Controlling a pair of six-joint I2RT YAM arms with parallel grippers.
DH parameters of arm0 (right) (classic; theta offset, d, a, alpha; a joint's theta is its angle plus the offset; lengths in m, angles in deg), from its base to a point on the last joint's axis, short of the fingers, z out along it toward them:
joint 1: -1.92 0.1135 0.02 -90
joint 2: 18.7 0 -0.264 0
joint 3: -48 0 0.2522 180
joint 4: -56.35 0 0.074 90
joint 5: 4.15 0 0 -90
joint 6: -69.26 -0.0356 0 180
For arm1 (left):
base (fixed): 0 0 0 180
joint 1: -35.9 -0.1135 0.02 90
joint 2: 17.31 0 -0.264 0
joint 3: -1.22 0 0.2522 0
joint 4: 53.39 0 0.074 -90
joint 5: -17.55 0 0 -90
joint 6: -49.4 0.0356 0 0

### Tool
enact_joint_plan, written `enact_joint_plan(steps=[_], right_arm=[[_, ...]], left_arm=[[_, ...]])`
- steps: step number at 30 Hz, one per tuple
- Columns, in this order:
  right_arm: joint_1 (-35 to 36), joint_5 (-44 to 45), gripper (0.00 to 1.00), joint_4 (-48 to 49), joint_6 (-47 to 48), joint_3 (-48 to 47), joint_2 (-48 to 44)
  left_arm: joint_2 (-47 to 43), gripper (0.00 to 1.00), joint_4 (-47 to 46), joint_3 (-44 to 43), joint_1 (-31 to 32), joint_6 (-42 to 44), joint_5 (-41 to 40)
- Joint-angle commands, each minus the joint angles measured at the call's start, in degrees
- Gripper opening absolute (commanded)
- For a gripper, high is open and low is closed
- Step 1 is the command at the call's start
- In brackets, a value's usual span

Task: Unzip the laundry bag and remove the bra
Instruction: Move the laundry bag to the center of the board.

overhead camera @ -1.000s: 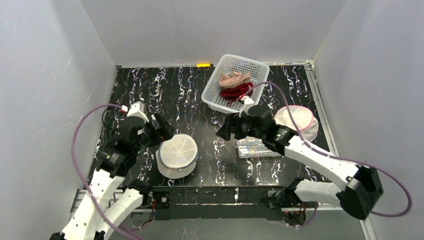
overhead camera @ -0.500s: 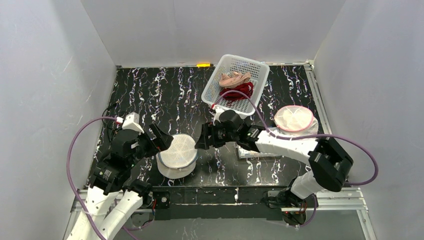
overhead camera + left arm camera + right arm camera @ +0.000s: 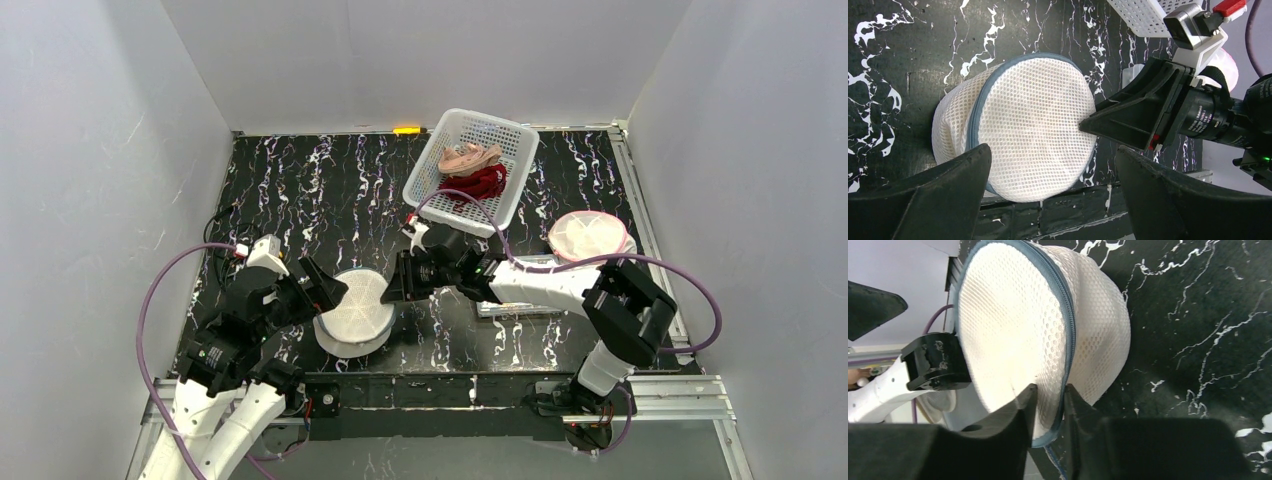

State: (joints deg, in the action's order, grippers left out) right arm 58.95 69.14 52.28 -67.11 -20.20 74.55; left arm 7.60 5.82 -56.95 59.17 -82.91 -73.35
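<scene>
White mesh laundry bag [image 3: 355,311], round with a blue-grey zip rim, stands on the counter [image 3: 300,190] near its front edge. Right pincer [image 3: 1049,390] narrowed, nipping the zipped rim. Left pincer [image 3: 1054,152] spread wide, empty, facing the bag.

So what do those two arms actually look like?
The left arm and right arm are white shells with black joints, each trailing a purple cable. The left pincer and right pincer are black, each with two wedge-shaped fingers; a white block with a red tab tops each wrist.
</scene>
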Motion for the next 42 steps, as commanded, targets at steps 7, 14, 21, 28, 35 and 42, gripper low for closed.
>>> enact_joint_plan(steps=[7, 14, 21, 28, 35, 42], right_arm=[[0.3, 3.8, 0.01, 1.3, 1.1, 1.0, -5.7], [-1.7, 11.1, 0.01, -1.0, 0.3, 9.3, -17.6], [-6.2, 14.6, 0.01, 5.8, -6.8, 25.0, -31.8], [-7.4, 15.1, 0.01, 8.0, -9.8, 28.5, -34.7], [-10.8, 5.8, 0.01, 13.8, -15.3, 29.3, -31.7], [-12.1, 1.7, 0.01, 18.1, -18.9, 31.1, -32.0]], left_arm=[[0.4, 0.91, 0.7, 0.9, 0.0, 0.6, 2.8], [-0.1, 0.91, -4.8, 5.3, 0.0, -0.5, 8.9], [-2.6, 0.91, -14.3, 13.9, 0.0, -6.0, 13.4], [-0.3, 0.86, -29.1, 22.7, 0.2, -12.6, 18.6], [6.1, 0.83, -34.1, 18.9, 0.3, -6.4, 22.5], [15.1, 0.79, -36.9, 17.6, 0.4, -5.3, 27.8]])
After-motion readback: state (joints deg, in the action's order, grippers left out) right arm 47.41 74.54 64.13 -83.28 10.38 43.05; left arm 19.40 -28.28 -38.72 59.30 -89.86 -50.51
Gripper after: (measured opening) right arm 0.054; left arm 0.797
